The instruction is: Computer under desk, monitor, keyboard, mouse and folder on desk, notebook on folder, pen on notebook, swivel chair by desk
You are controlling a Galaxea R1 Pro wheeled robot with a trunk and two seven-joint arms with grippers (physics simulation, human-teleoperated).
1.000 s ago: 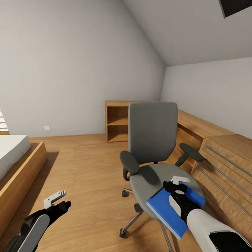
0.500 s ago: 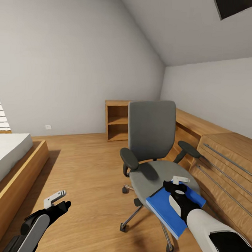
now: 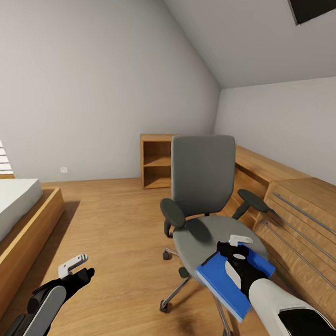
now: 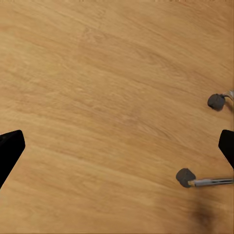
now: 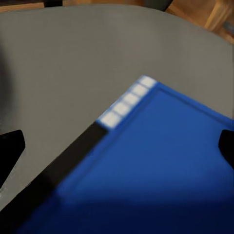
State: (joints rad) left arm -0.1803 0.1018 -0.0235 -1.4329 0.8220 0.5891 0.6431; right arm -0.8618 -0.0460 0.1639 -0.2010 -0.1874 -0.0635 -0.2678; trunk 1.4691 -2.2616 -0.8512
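The swivel chair (image 3: 206,200) is our landmark: grey seat and tall back, black armrests, chrome star base on casters, standing on the light wood floor (image 3: 114,234) of the bedroom (image 3: 93,84), w/ sloped grey-white ceiling and a dark skylight (image 3: 324,8) high above it. Behind the chair and along its right side we see low light-wood cabinets (image 3: 285,195), incl. an open shelf unit just behind the backrest. Well to the chair's left sits a bed (image 3: 11,213) w/ a wood frame. The folder (image 3: 220,283), bright blue and flat, lies tilted at the seat's front right edge, partly overhanging it; in the right wrist view the folder (image 5: 156,165) covers the near part of the grey seat (image 5: 73,63), w/ a dark spine strip and pale squares at one corner. Our right gripper (image 3: 238,247) is at the folder, over the seat's front right; whether it clamps the folder we can't tell. Our left gripper (image 3: 75,265) hangs over bare floor, left of the chair base and apart from it; in the left wrist view its fingertips (image 4: 9,151) are spread wide, nothing between, and two casters (image 4: 185,176) show near.
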